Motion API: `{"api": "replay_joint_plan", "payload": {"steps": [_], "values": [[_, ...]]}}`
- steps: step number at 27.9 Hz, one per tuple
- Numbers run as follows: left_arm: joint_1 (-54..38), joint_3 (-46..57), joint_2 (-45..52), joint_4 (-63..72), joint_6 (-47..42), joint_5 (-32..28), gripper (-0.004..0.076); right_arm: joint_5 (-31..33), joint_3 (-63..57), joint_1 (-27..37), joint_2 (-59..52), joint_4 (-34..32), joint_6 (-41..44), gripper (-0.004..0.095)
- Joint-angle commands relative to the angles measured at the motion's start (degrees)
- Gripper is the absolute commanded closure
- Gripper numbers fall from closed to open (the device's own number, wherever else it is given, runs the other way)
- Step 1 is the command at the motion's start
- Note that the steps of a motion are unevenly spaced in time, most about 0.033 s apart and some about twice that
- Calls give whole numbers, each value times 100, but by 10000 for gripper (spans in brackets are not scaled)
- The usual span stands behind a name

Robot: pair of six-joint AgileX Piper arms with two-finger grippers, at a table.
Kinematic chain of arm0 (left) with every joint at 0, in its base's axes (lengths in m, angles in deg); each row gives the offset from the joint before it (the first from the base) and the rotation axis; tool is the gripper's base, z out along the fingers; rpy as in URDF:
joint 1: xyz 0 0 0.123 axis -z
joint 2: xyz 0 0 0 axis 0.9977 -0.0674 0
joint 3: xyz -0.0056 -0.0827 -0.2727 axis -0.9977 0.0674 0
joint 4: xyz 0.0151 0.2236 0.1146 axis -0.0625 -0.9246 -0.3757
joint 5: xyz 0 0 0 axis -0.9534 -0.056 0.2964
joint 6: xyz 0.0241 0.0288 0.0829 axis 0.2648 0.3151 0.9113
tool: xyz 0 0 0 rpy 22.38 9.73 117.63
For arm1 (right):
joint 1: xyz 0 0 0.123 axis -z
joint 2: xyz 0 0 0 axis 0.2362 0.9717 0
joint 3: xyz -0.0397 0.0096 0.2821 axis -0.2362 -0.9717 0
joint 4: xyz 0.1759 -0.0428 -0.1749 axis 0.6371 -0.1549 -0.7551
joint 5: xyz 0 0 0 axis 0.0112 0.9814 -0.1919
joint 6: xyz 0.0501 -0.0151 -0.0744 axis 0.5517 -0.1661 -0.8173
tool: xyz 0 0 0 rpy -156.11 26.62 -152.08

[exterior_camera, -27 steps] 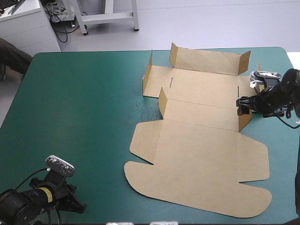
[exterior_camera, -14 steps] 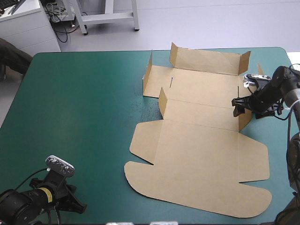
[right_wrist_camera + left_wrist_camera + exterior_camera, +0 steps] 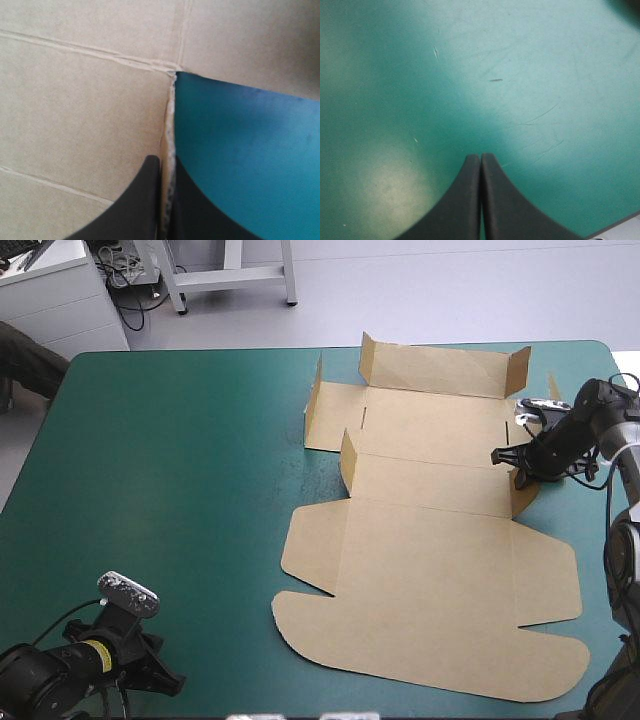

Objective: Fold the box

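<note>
Box [image 3: 430, 570], one, flap [image 3: 524, 496] in grip of right pincer [image 3: 163, 161]; left pincer [image 3: 480, 157] clenched, empty.

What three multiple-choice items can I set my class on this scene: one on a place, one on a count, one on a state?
1. Where over the teal-green cover is the left gripper?
A. at its far edge
B. at its right edge
C. near its near left corner, over a bare part

2. How many grippers touch the box?
A. none
B. one
C. two

3. How do the fingers of the right gripper stand?
A. shut on the box's edge
B. wide open above it
C. shut, clear of it

Key:
1 C: the left wrist view shows only cover ahead of its fingers, and the high view places that arm at the near left corner.
2 B: only the right gripper reaches the board.
3 A: the right wrist view shows a board edge pinched between its fingers.
</note>
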Motion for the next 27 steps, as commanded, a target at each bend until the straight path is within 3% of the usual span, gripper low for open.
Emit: {"api": "replay_joint_plan", "payload": {"steps": [1, 6, 12, 18, 27], "values": [[6, -153, -21, 31, -42, -183, 756, 106, 484, 6, -267, 61, -384, 931], [6, -153, -21, 31, -42, -183, 756, 292, 1223, -57, -267, 229, -930, 931], [6, -153, -21, 31, -42, -183, 756, 395, 2126, -742, -267, 23, -2205, 931], [6, -153, -21, 31, -42, -183, 756, -48, 2664, -1460, -267, -91, -2571, 931], [6, -153, -21, 31, -42, -183, 756, -844, 2918, -2438, -267, -108, -3984, 932]]}}
